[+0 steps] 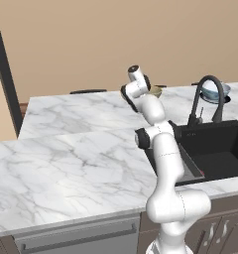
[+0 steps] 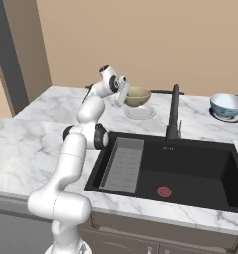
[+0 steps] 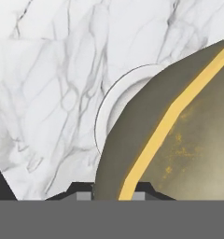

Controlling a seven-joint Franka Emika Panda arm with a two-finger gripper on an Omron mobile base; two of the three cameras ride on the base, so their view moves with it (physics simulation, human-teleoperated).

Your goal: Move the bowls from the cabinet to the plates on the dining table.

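Observation:
My gripper (image 2: pixel 123 97) is shut on the rim of the olive-tan bowl (image 2: pixel 138 96), holding it just over the pale plate (image 2: pixel 140 114) on the dining table (image 2: pixel 46 136). In the hand view the bowl (image 3: pixel 179 140) with its yellow rim covers most of that plate (image 3: pixel 115 109), and my gripper (image 3: pixel 113 193) pinches the rim at the bottom. Whether bowl and plate touch I cannot tell. The white and blue bowl (image 2: pixel 227 104) sits on the black-rimmed plate (image 2: pixel 230 118) at the far right. From the left base view the olive bowl (image 1: pixel 155 91) peeks out behind my hand. The cabinet is at the bottom of both base views.
A black sink (image 2: pixel 190 168) with a ribbed grey drain tray (image 2: pixel 123 163) is sunk into the table in front of the plates. The arched black faucet (image 2: pixel 174 111) stands between the two plates. Bare marble (image 1: pixel 66 163) stretches to the left.

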